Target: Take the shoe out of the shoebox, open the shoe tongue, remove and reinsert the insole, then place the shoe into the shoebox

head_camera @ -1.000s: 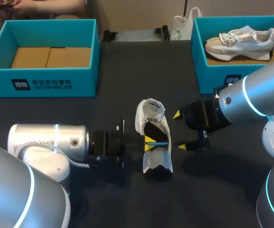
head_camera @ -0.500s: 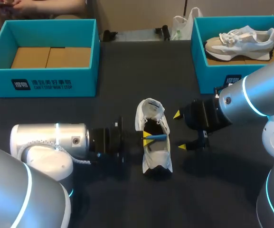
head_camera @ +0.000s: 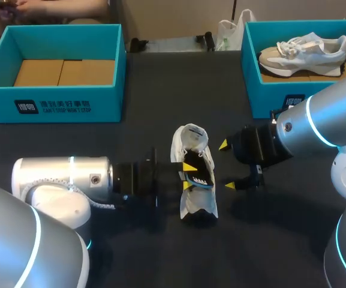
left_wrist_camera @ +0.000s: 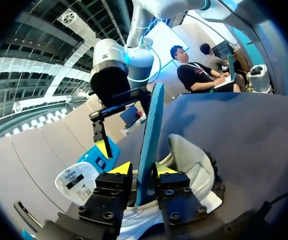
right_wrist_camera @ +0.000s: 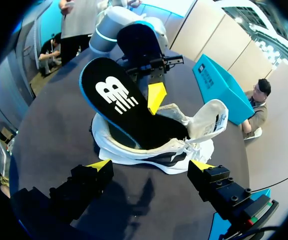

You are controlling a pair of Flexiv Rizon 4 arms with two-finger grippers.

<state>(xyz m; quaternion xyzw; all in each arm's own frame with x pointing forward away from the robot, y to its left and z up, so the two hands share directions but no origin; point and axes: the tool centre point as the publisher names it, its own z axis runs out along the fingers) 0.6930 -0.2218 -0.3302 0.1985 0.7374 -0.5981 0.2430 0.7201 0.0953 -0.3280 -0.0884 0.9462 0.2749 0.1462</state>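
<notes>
The left pincer [head_camera: 189,176] is closed on the insole [head_camera: 201,174], one yellow tip pressed to each face, as the left wrist view shows with the insole [left_wrist_camera: 148,135] edge-on between the tips of the pincer [left_wrist_camera: 141,170]. The insole is black with a blue rim and a white mark; in the right wrist view it [right_wrist_camera: 121,102] stands tilted, its lower end down inside the shoe [right_wrist_camera: 183,145] and its upper end raised clear of the opening. The white shoe [head_camera: 198,207] lies on the dark worktop [head_camera: 149,90], its tongue folded out toward 12 o'clock, and the left arm reaches it from 9 o'clock. At 3 o'clock from the shoe the right pincer [head_camera: 226,165] hangs just beside it, fingers spread wide and gripping nothing; its own view puts the shoe just ahead of the parted tips [right_wrist_camera: 150,165]. A teal shoebox [head_camera: 53,105] sits well apart at 10 o'clock from the shoe, with cardboard in its bottom. A second teal shoebox [head_camera: 268,96] sits at 2 o'clock, with another shoe [head_camera: 304,51] lying inside it.
</notes>
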